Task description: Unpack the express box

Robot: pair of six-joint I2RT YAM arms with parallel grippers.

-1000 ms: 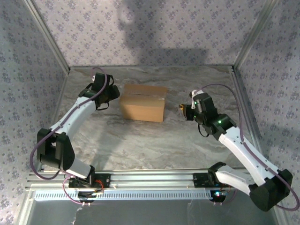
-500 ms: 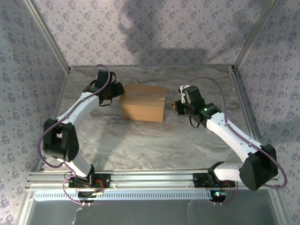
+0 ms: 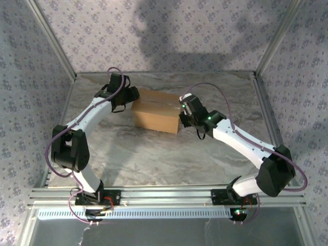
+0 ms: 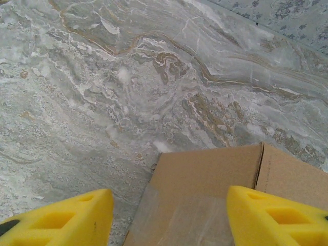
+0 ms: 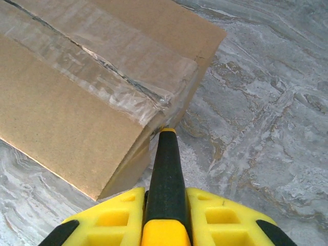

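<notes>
The express box point(image 3: 156, 110) is a brown carton on the marble table, its flaps down under clear tape point(image 5: 102, 66) along the seam. My left gripper point(image 3: 132, 95) is at the box's left end. In the left wrist view it point(image 4: 169, 215) stands open, its yellow fingers point(image 4: 266, 215) either side of the taped end of the box point(image 4: 205, 179). My right gripper point(image 3: 183, 115) is at the box's right end. In the right wrist view it point(image 5: 166, 197) is shut on a black-and-yellow cutter point(image 5: 166, 164), whose tip is at the taped upper edge of the box point(image 5: 66, 102).
Patterned walls with metal corner posts point(image 3: 51, 38) close in the table on three sides. An aluminium rail point(image 3: 164, 197) carrying both arm bases runs along the near edge. Bare marble point(image 3: 154, 159) lies between the box and the rail.
Both arms have closed in on the box. The left gripper has opened wider at the left end. The right gripper has carried the cutter leftward to the box's right end.
</notes>
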